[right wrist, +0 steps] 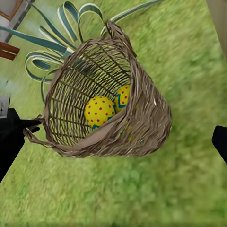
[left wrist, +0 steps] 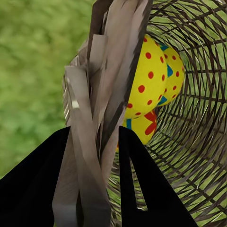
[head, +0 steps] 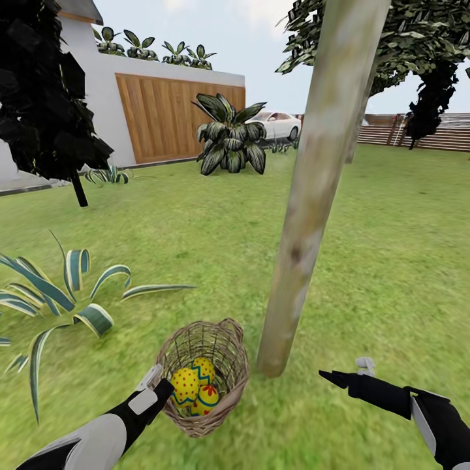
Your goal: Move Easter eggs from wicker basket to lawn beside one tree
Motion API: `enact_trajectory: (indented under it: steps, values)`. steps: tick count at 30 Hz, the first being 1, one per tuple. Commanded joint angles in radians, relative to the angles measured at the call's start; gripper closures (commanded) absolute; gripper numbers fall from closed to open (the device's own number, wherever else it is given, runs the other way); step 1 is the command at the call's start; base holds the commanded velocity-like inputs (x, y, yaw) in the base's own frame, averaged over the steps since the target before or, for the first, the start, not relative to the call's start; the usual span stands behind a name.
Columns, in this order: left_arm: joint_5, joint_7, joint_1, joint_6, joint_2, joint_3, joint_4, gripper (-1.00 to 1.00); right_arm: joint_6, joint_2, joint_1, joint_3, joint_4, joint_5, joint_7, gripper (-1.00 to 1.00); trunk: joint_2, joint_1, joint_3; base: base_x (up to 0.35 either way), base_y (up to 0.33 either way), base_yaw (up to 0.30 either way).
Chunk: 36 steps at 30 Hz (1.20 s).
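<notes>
While agave flanks it, wicker basket abuts tree.

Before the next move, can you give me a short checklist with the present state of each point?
1. Left gripper closed on the rim of the basket: ok, its fingers clamp the woven rim.
2. Basket lifted and tilted: ok, the right wrist view shows it tipped on its side.
3. Eggs out of the basket: not ok, they lie inside.
4. All three eggs present: ok, three show in the head view.
5. Basket near the tree: ok, it is beside the trunk's base.
6. Right gripper free: cannot tell whether it is open; nothing sits between its fingers.
</notes>
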Motion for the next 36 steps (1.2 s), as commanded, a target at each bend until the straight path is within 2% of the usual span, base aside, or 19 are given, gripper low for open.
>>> enact_trajectory:
  steps: [1, 36]
  values:
    - [-0.003, 0.004, 0.0, 0.003, -0.001, 0.01, -0.003, 1.0, 0.01, 0.001, -0.001, -0.001, 0.0, -0.003, 0.003, -1.0, -0.008, 0.004, -0.004, 0.0, 0.0, 0.0]
    - [-0.004, 0.004, 0.0, 0.0, -0.014, 0.009, 0.003, 1.0, 0.01, 0.001, -0.001, -0.001, 0.0, 0.011, 0.003, -1.0, -0.253, 0.138, -0.114, 0.0, 0.0, 0.0]
